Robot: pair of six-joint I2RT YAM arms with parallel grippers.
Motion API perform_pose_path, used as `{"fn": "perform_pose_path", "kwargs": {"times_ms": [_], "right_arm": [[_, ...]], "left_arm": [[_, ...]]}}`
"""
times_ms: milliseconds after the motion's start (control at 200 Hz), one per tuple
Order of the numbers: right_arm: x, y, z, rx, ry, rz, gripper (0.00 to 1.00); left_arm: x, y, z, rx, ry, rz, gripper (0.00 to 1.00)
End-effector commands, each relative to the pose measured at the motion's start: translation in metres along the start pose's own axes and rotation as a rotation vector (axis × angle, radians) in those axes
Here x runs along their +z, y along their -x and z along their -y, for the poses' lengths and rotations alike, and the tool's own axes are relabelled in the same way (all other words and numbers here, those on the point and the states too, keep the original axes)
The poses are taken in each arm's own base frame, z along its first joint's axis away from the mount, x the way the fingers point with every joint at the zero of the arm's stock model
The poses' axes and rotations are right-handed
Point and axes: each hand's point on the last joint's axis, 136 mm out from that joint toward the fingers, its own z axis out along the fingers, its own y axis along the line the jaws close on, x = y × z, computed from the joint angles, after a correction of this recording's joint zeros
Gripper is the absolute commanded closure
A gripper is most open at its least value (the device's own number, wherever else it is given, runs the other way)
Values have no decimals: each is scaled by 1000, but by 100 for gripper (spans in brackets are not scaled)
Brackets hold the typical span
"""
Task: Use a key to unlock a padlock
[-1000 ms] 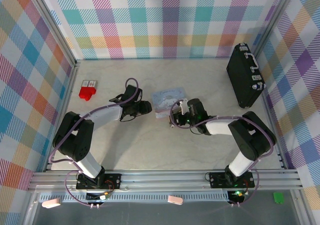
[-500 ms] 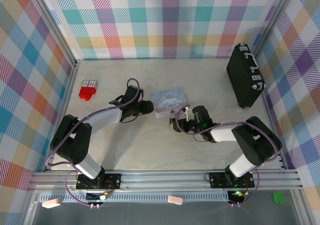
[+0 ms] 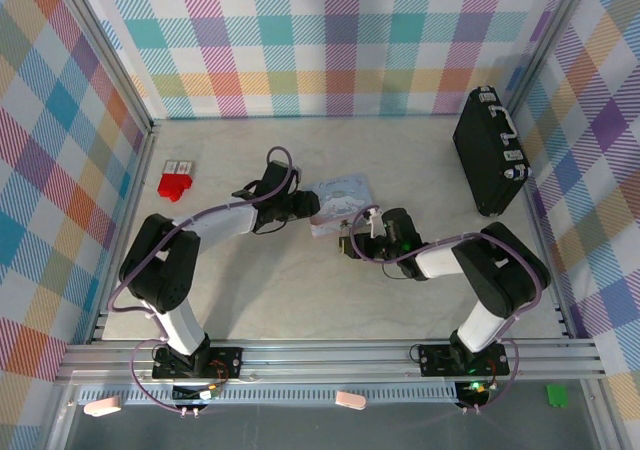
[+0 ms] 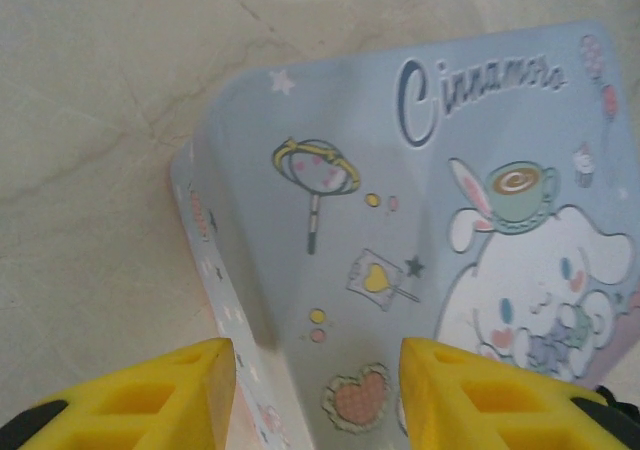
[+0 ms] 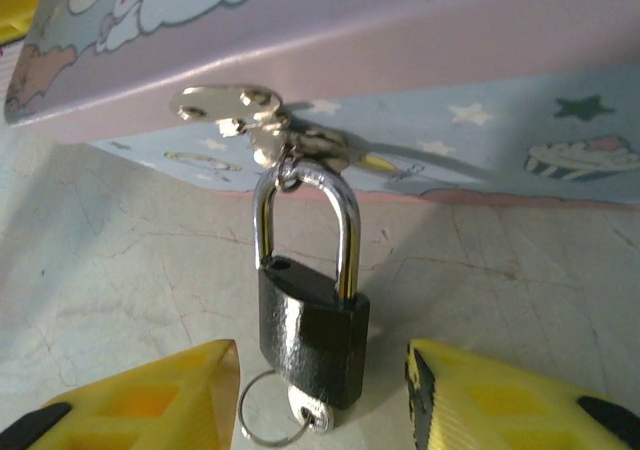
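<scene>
The padlock (image 5: 310,335), dark-bodied with a silver shackle, hangs from the hasp (image 5: 228,103) of a pastel tin (image 5: 330,30). The shackle's left leg stands out of its hole. The key (image 5: 312,413) sits in the padlock's bottom with a thin ring on it. My right gripper (image 5: 320,360) is open, one yellow finger on each side of the padlock body, neither touching it. In the top view it sits at the tin's front edge (image 3: 348,242). My left gripper (image 4: 315,355) is open and straddles the near left corner of the tin (image 4: 420,220). Seen from above, it (image 3: 308,206) is at the tin's left side.
A big black hard case (image 3: 490,152) stands at the back right near the wall. A small red object (image 3: 175,182) lies at the far left. Checked walls close in the table on three sides.
My left gripper has moved right, up to the tin's left corner. My right gripper's jaws have narrowed a little around the padlock and it has shifted slightly toward the front.
</scene>
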Motion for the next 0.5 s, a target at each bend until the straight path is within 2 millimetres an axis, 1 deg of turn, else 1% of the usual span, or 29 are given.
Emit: {"fn": "perform_pose_path", "kwargs": {"times_ms": [0, 100, 210, 275, 350, 495], "right_arm": [[17, 1, -3, -24, 1, -30, 55], [20, 0, -6, -43, -24, -47, 61], [23, 0, -6, -60, -59, -55, 71], [23, 0, -3, -56, -83, -55, 79], [20, 1, 1, -54, -116, -50, 87], [8, 10, 5, -64, -190, -20, 95]], "left_arm": [[7, -6, 0, -10, 18, -26, 53], [10, -10, -10, -27, 54, -27, 54], [10, -13, -19, -44, 86, -22, 55], [9, -15, -24, -54, 107, -16, 55], [7, -15, -29, -64, 129, -4, 56], [2, -15, -38, -81, 175, 16, 56]]}}
